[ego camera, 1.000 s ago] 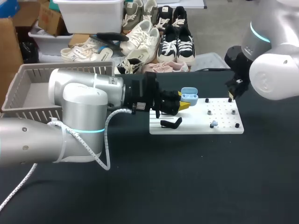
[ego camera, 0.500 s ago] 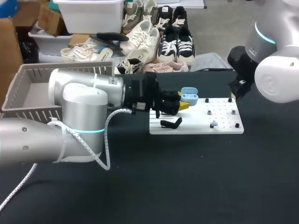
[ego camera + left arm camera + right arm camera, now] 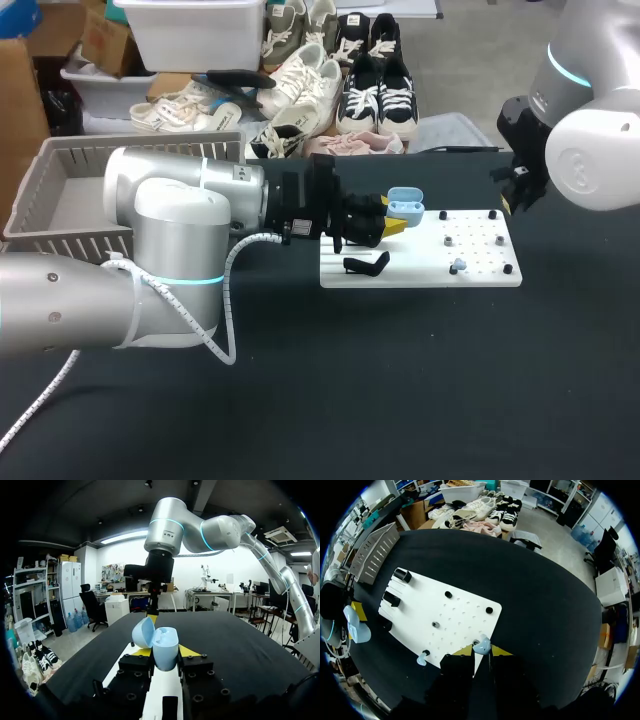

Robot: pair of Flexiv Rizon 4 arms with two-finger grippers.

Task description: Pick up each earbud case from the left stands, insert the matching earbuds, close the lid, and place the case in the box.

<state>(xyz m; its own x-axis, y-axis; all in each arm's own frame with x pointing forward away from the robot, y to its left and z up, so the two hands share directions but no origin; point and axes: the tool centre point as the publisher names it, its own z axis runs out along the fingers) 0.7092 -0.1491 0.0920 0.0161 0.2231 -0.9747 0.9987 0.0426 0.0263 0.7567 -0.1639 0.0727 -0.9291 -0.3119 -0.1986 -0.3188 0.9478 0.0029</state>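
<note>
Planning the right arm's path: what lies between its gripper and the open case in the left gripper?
In the head view, only the white pegboard, bearing two black pegs there; the blue earbud on it sits off that line.

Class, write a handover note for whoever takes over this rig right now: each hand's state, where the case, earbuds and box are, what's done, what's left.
Left hand: shut on the open blue case, over the white board.
Right hand: shut on the first earbud, near the board's edge.
The second earbud sits on the board; grey box beside the left arm.
Done: case and first earbud lifted.
Left: insert both earbuds, close lid, box the case.
</note>
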